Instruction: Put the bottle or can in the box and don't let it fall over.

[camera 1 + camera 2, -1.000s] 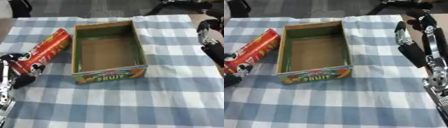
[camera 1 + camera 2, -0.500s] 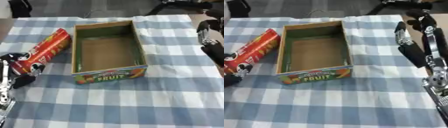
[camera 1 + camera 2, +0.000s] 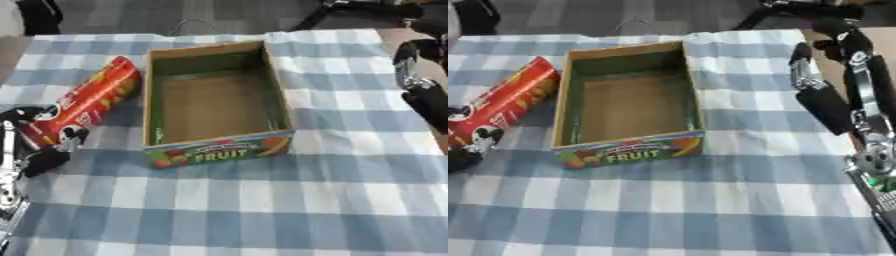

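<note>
A red tube-shaped can [image 3: 92, 97] lies on its side on the checked cloth, just left of the box and angled away from me. The cardboard box [image 3: 214, 150], marked FRUIT on its near wall, stands open and empty at the table's middle. At the lower left my left hand [image 3: 35, 160] has its fingers curled round the can's near end. My right hand [image 3: 824, 102] is held up at the right edge, fingers straight and holding nothing, well clear of the box.
The blue-and-white checked cloth [image 3: 262, 200] covers the table. Bare brown tabletop [image 3: 824, 42] shows at the far right. A thin wire loop [image 3: 192, 22] and dark shapes lie beyond the far edge.
</note>
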Robot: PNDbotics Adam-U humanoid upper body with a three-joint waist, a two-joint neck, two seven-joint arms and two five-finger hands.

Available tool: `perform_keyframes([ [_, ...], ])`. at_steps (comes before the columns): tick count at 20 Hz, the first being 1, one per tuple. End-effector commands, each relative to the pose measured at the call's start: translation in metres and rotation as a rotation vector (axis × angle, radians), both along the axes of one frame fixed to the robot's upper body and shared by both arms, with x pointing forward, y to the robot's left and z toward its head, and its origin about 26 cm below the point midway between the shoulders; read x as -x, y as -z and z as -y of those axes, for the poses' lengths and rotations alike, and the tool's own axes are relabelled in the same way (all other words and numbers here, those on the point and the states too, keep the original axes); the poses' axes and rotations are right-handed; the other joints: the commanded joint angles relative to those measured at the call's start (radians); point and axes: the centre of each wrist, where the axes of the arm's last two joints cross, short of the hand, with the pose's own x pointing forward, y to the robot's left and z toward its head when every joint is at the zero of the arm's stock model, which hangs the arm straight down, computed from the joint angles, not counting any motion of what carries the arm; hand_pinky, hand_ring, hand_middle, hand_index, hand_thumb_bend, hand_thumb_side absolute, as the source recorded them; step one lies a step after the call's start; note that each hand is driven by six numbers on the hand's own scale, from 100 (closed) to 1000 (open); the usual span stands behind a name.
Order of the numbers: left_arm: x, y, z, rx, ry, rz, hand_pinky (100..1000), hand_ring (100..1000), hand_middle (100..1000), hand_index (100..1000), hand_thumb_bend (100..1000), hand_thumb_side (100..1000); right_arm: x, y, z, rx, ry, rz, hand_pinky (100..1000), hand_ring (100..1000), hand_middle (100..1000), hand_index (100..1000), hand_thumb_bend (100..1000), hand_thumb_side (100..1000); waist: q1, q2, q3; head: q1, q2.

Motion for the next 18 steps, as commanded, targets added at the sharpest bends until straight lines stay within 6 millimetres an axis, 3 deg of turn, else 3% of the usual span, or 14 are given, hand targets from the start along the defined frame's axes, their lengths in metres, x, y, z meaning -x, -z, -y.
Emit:
perform_keyframes([
  [1,0.0,-0.006,-0.003,0.006,-0.021,0.039,162,100,215,346,100,100,0.001,-0.009,0.002,0.008,0.006,0.028,862,825,894,862,100,685,-0.006,-0.005,-0.003,-0.001,-0.011],
  [10,0.002,-0.014,0.0,-0.007,-0.045,0.097,138,100,184,269,100,100,0.001,-0.008,0.002,0.005,0.003,0.027,861,822,892,860,100,683,-0.006,-0.01,-0.002,-0.001,-0.01],
  [18,0.003,-0.022,0.001,-0.013,-0.055,0.123,122,100,174,255,100,100,0.0,-0.007,0.003,0.001,0.004,0.026,861,820,890,859,100,681,-0.005,-0.019,-0.003,-0.001,-0.006],
])
